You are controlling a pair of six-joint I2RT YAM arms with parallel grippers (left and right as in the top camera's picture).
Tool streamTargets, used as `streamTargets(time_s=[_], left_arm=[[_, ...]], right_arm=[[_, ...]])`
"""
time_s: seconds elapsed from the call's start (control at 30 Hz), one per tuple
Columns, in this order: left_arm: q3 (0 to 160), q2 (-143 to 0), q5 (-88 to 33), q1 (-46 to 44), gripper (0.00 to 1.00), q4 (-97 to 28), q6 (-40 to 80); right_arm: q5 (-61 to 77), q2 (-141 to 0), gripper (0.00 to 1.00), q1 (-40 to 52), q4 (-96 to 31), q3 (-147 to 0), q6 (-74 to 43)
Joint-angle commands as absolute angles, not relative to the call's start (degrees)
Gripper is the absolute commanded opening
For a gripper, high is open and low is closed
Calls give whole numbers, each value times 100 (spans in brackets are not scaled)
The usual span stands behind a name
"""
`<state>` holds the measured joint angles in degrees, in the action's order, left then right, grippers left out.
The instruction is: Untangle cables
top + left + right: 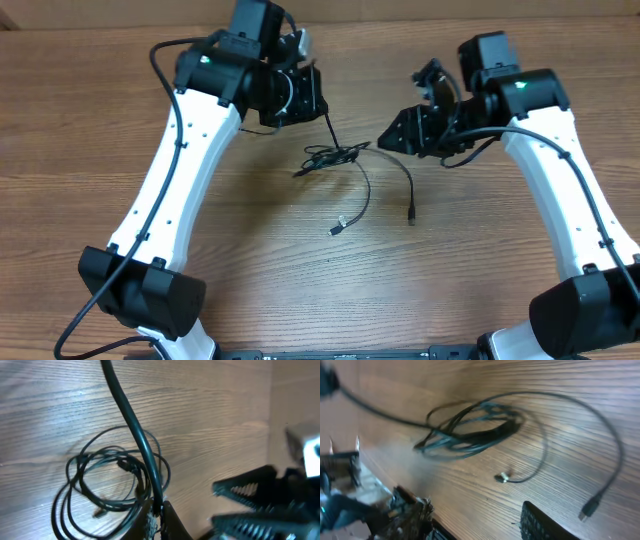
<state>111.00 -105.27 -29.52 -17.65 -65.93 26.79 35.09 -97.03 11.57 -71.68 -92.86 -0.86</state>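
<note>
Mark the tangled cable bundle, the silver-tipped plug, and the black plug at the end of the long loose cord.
tangled cable bundle [330, 155], overhead view, middle of the knot.
silver-tipped plug [337, 229], overhead view, on its metal tip.
black plug [411, 214], overhead view, on the plug body.

Nothing readable here, honestly. No lettering, logo, label or number could be made out on the cables [335, 155] or the wooden worktop [480, 240] in any of the three views, and the right wrist shot was too blurry to help anyway.
</note>
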Motion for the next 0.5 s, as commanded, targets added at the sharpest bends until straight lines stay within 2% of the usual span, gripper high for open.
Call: streamTargets(time_s=[0.0, 0.3, 0.47], left_arm=[[11155, -10519, -3885, -1378, 4, -6608, 2853], [11155, -10519, -4211, -1234, 4, -6678, 2847], [11155, -10519, -4657, -1081, 4, -6713, 2762]], right_arm=[[3708, -9732, 59, 1271, -7113, -9332, 637], [4224, -9983, 64, 1474, -6718, -9332, 259], [4206, -10116, 73, 1717, -6692, -9332, 1767]])
